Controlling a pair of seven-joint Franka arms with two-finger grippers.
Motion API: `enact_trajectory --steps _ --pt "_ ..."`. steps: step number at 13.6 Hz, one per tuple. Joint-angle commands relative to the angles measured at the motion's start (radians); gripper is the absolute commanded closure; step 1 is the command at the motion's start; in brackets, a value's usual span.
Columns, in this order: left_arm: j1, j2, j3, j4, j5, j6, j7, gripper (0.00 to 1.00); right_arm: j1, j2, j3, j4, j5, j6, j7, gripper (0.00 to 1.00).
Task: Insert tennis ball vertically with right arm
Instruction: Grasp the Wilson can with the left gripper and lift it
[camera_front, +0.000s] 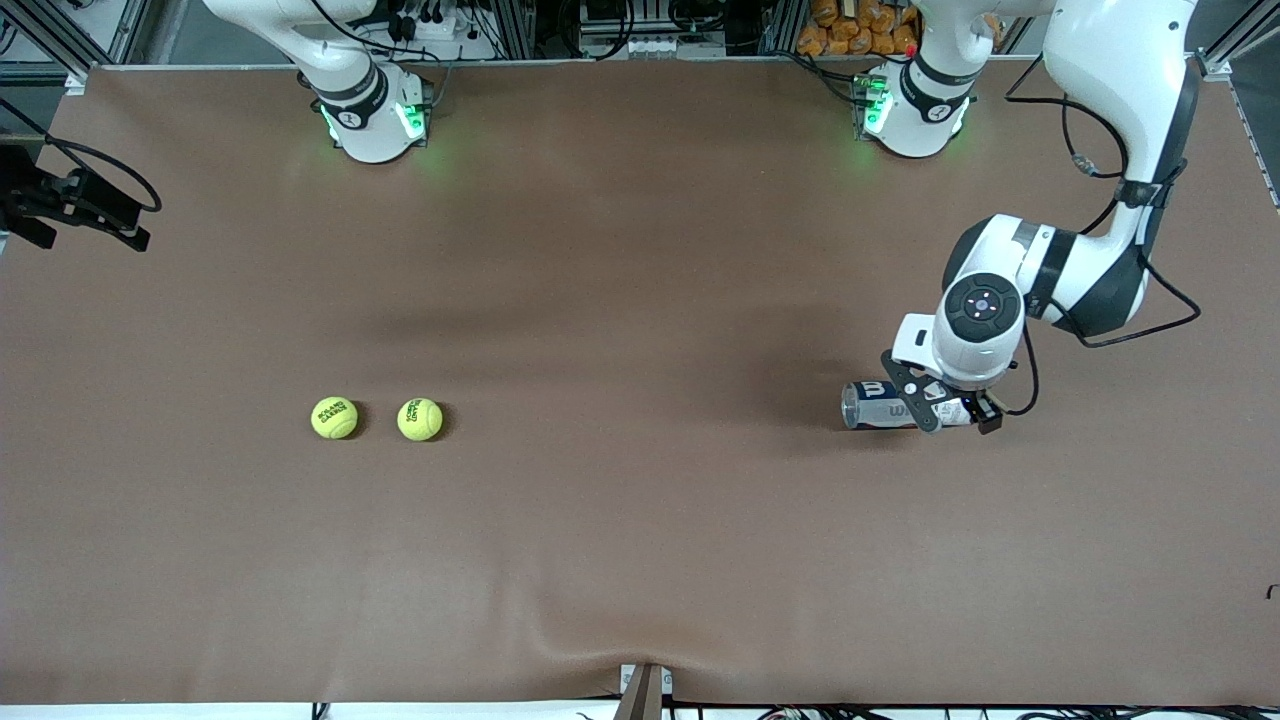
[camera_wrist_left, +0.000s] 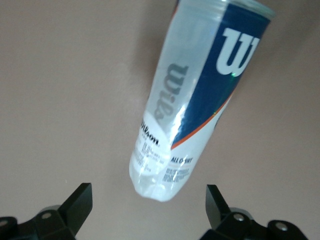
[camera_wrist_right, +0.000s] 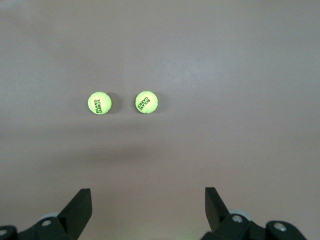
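Left pincer (camera_front: 945, 410): hanging wide open over the can (camera_front: 880, 404), gripping nothing.
Right pincer (camera_wrist_right: 147, 212): gaping wide, empty, looking down on both balls.
Can: lying on its side on the table (camera_front: 640, 300), toward the left arm's end.
Balls (camera_front: 334, 417) (camera_front: 419, 419): sitting side by side, apart, toward the right arm's end.

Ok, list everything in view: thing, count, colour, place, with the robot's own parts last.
tennis balls: two, yellow-green with dark print, side by side on the table toward the right arm's end, apart from each other.
tennis ball can: one, clear plastic with a blue and white label, lying on its side toward the left arm's end.
table: one, covered in brown cloth.
left gripper: one, black, open, over the can, not gripping.
right gripper: one, black, open, high above the table and looking down on the balls; its arm waits.
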Motion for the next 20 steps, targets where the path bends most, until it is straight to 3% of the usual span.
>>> enact_trajectory --steps 1,20 --pt "0.022 -0.034 -0.007 -0.062 0.023 0.056 0.068 0.00 -0.014 0.006 0.013 0.013 -0.004 -0.011 -0.001 0.00" --pt "0.051 0.082 -0.004 -0.050 0.088 0.146 0.201 0.00 -0.014 0.005 0.013 0.013 -0.004 -0.009 0.000 0.00"
